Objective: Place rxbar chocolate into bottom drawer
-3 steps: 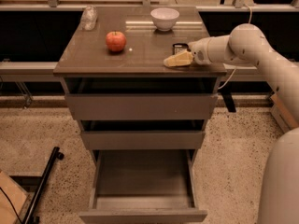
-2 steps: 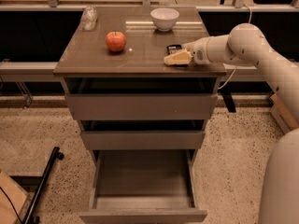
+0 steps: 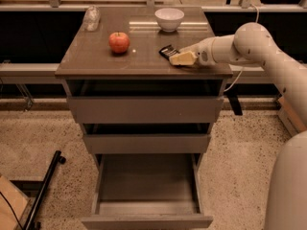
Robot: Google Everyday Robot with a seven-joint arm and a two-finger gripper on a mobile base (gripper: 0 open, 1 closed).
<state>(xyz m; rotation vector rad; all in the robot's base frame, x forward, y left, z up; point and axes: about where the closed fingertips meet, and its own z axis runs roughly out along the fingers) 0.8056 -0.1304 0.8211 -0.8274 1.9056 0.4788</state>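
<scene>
The rxbar chocolate (image 3: 167, 51) is a small dark bar lying flat on the cabinet top (image 3: 96, 56), right of centre. My gripper (image 3: 180, 58) reaches in from the right, low over the top, with its pale tip right beside the bar's near-right end, touching or nearly touching it. The bottom drawer (image 3: 146, 220) is pulled far out towards me, and its inside shows nothing in it.
A red apple (image 3: 119, 41) sits left of the bar. A white bowl (image 3: 169, 18) stands at the back, and a clear object (image 3: 91, 17) lies at the back left. The two upper drawers (image 3: 144, 110) stick out slightly. A black pole (image 3: 45, 188) lies on the floor at the left.
My gripper has closed, staying at the same place over the cabinet top. More of the dark bar shows at its tip, a little further left than before.
</scene>
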